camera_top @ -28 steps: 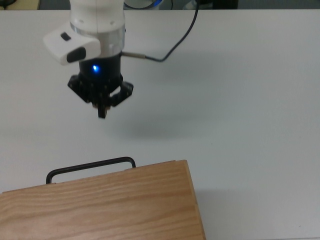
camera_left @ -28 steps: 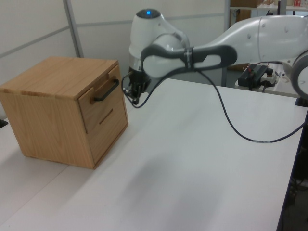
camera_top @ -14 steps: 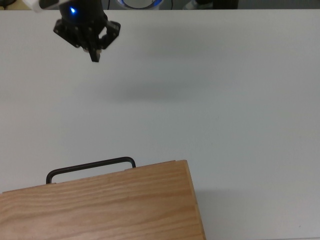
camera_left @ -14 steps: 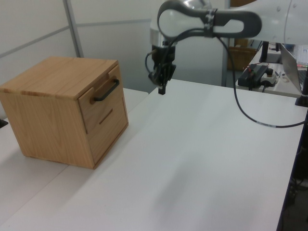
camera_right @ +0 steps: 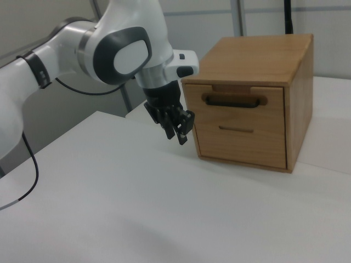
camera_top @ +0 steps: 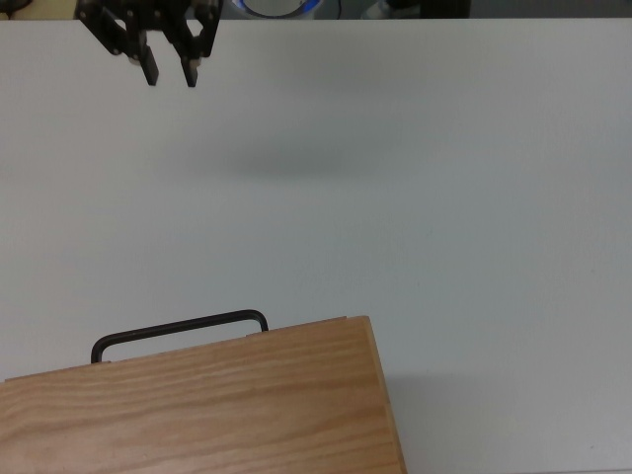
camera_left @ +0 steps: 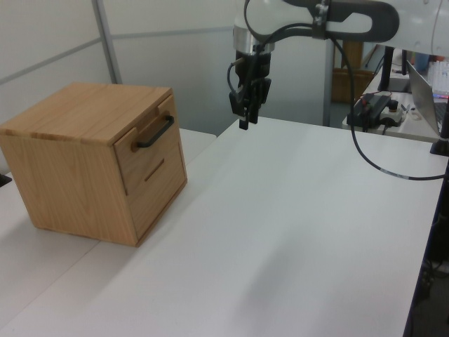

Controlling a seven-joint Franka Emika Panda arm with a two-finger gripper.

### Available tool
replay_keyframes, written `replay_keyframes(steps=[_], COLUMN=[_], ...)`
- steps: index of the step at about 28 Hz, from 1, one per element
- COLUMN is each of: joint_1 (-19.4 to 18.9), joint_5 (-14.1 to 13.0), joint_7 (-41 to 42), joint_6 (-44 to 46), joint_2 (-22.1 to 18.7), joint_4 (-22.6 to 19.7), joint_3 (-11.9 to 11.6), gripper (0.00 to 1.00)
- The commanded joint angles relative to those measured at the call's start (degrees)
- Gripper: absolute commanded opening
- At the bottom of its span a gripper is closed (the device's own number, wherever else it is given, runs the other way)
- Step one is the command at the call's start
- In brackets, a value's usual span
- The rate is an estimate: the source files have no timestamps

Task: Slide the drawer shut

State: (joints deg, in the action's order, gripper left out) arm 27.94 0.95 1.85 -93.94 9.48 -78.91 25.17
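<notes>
The drawer (camera_right: 241, 101) sits at the top of the wooden box (camera_left: 91, 161) on the white bench (camera_left: 295, 232), pushed in flush, so the job looks done. The tool (camera_top: 168, 71) hangs well away, empty, fingers apart, because nothing needs holding.

White, rounded arm (camera_right: 82, 52) with grey joint caps, black cable (camera_left: 365, 151), black jaws.

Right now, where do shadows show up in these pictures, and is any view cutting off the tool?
Top view: a soft shadow smear on the table, and the tool is cropped by the upper edge. Left view: the cabinet shades the tabletop beside it. Right view: soft shadows on the table, tool whole.
</notes>
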Motion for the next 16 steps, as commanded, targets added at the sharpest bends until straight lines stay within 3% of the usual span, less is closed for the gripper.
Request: replay_keyframes(steps=[1, 16], joint_1=[1.32, 1.76], joint_5=[-1.65, -1.65], joint_7=[2.89, 4.56], joint_6=[1.66, 2.54], joint_2=[-4.90, -6.14], joint_4=[-4.23, -5.29], joint_3=[-0.21, -0.21], gripper=[1.00, 1.00])
